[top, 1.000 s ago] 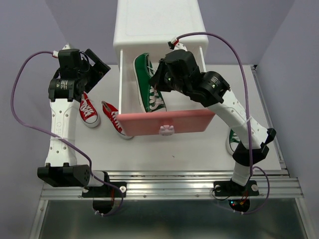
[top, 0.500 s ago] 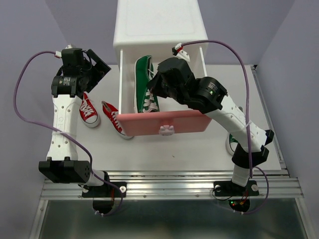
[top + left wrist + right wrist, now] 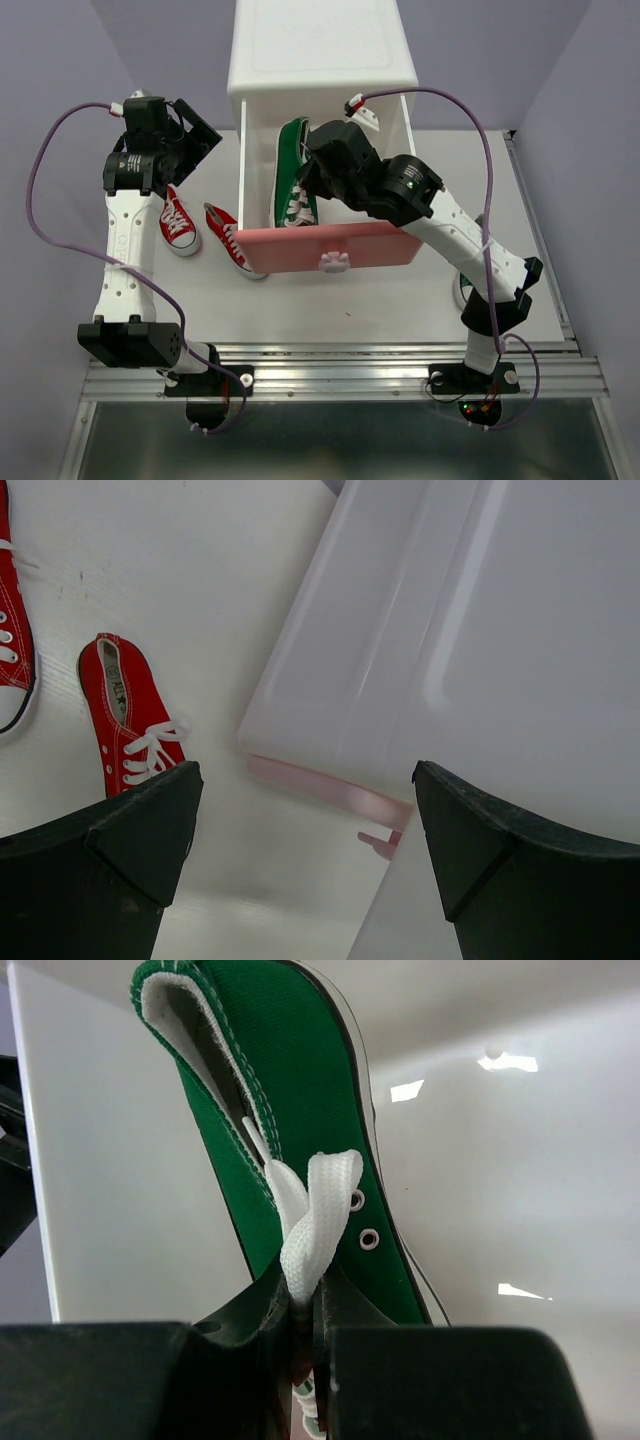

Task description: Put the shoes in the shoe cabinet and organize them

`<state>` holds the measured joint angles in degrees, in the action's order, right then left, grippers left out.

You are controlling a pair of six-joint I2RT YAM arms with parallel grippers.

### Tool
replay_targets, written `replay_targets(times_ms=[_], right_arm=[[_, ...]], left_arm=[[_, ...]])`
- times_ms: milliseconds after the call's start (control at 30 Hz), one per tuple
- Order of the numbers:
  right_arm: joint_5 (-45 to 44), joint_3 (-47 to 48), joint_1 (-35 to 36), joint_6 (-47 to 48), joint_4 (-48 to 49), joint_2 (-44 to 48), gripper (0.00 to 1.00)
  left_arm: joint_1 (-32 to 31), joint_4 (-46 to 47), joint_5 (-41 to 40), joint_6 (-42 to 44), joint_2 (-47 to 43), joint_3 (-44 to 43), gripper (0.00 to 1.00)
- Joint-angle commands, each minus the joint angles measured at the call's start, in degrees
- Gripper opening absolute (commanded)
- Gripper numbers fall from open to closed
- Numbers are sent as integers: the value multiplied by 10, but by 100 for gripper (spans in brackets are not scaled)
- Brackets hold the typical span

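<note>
Right gripper (image 3: 312,188) is clamped on the green shoe (image 3: 293,165). In your right wrist view the fingers (image 3: 430,1380) pinch the tongue and white lace (image 3: 318,1210) with almost no gap between them. The shoe is inside the open drawer (image 3: 335,246) of the cabinet (image 3: 320,50), heel toward the back and toe toward the pink front. You cannot tell whether its sole rests on the drawer floor.

Change against one second ago: the shoe then lay skewed across the middle of the drawer, toe angled right. Half a second ago it was nearly straight. Now it runs along the left wall, parallel to it, and the right wrist has shifted left with it. The right forearm now reaches further over the drawer's front right corner.

Left gripper (image 3: 197,135) hangs left of the cabinet with jaws wide apart, holding nothing. It shifted slightly after the first frame and has not moved in the last half second.

Both red shoes are unchanged on the table (image 3: 300,300). The outer red shoe (image 3: 178,220) lies beside the left arm. The inner red shoe (image 3: 228,238) is overlapped in the top view by the left end of the drawer front. The second green shoe (image 3: 462,290) is on the table at right, mostly hidden behind the right arm. More of it showed a second ago.
</note>
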<state>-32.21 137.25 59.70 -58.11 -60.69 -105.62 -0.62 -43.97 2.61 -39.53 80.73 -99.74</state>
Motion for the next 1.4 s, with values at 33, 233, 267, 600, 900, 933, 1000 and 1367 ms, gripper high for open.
replay_targets(times_ms=[33, 233, 267, 600, 900, 933, 1000, 1367], right_arm=[[-34, 3, 3, 18, 36, 0, 1], [-25, -10, 3, 43, 55, -6, 10], [-25, -13, 3, 46, 58, -8, 11], [-20, -15, -2, 68, 86, -16, 33], [-18, -17, -2, 66, 101, -11, 36], [-12, -16, -7, 67, 106, -10, 38], [-4, -17, -7, 86, 133, -4, 43], [43, -113, -7, 281, 369, 102, 100]], left_arm=[[2, 10, -10, -1, -11, -12, 99], [2, 11, -12, -1, -4, -16, 99], [2, 11, -12, -1, -2, -16, 99], [2, 9, -13, 4, 5, -23, 99], [2, 8, -13, 4, 7, -25, 99], [2, 9, -13, 4, 5, -24, 99], [2, 9, -12, 3, 5, -23, 99], [2, 11, -7, 4, 4, -26, 99]])
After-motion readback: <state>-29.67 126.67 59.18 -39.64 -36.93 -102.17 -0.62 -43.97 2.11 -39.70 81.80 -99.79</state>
